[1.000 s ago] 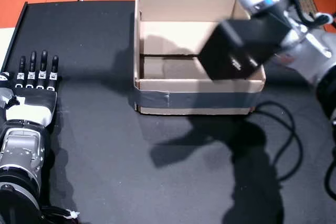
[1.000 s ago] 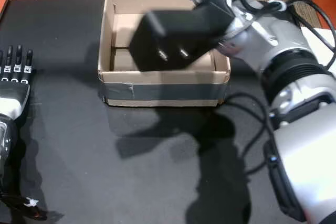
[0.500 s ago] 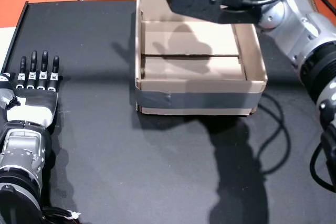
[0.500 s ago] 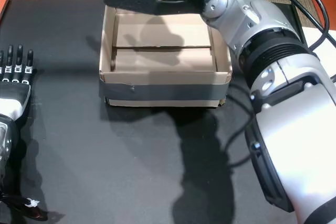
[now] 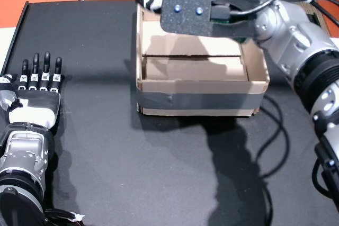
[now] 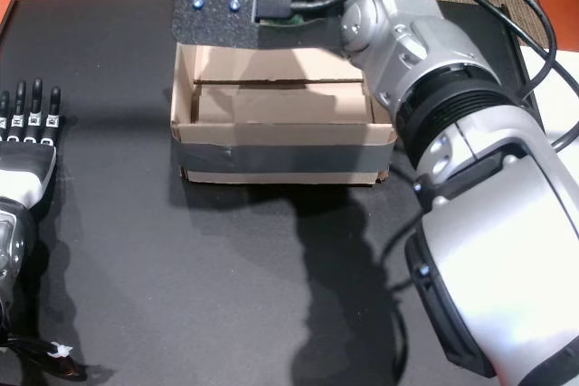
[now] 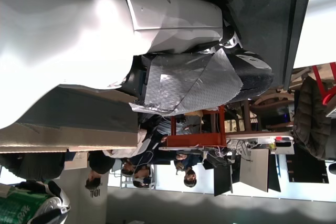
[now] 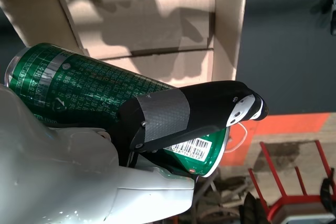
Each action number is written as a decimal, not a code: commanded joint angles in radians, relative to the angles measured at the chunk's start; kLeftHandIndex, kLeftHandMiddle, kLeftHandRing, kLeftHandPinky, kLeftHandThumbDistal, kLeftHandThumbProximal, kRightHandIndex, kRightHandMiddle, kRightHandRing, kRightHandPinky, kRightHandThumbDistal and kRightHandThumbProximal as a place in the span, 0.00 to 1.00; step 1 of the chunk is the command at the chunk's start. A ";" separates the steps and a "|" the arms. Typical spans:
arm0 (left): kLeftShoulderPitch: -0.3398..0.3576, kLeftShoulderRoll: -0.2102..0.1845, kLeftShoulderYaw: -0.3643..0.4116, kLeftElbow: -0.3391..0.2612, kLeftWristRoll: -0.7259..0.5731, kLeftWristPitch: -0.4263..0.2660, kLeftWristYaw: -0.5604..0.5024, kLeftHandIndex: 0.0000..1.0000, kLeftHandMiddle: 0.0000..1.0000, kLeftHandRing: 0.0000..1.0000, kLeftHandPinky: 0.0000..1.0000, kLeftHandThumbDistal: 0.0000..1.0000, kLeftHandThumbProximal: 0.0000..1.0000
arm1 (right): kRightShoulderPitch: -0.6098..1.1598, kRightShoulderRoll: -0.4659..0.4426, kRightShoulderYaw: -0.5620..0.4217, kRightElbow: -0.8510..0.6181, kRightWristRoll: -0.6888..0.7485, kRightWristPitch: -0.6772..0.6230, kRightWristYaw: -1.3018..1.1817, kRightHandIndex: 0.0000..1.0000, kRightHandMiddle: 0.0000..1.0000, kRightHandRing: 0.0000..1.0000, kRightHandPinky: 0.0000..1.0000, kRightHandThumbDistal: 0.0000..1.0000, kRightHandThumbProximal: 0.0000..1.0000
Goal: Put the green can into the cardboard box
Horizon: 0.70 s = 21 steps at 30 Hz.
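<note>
Right hand [image 8: 173, 129] grips glossy cylindrical green can [image 8: 100, 98].

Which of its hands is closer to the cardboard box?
The right hand, holding the green can over the cardboard box. The left hand rests flat on the table, well aside.

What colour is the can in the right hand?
Green with white print and a barcode, clearest in the right wrist view: can.

Bright light from above throws a dark, hard-edged arm shadow on the black bench [image 5: 106, 146]. The cardboard box [image 5: 201, 101] looks sharp. The left wrist view background seems overexposed, perhaps slightly blurred.
</note>
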 commanded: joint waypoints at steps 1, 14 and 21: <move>0.015 -0.012 0.001 0.009 -0.004 -0.001 -0.005 0.71 0.72 0.82 0.91 0.00 1.00 | -0.011 0.004 -0.007 -0.005 0.014 0.001 0.003 0.00 0.00 0.07 0.16 0.00 0.40; 0.017 -0.016 0.012 0.009 -0.010 -0.002 -0.011 0.71 0.72 0.81 0.91 0.00 1.00 | 0.023 0.013 0.019 -0.005 -0.001 -0.025 -0.015 0.01 0.02 0.04 0.14 0.00 0.43; 0.015 -0.013 0.013 0.009 -0.006 -0.003 -0.002 0.70 0.72 0.82 0.91 0.00 1.00 | 0.029 -0.003 0.070 -0.004 -0.049 -0.069 -0.091 0.25 0.23 0.28 0.48 0.43 0.70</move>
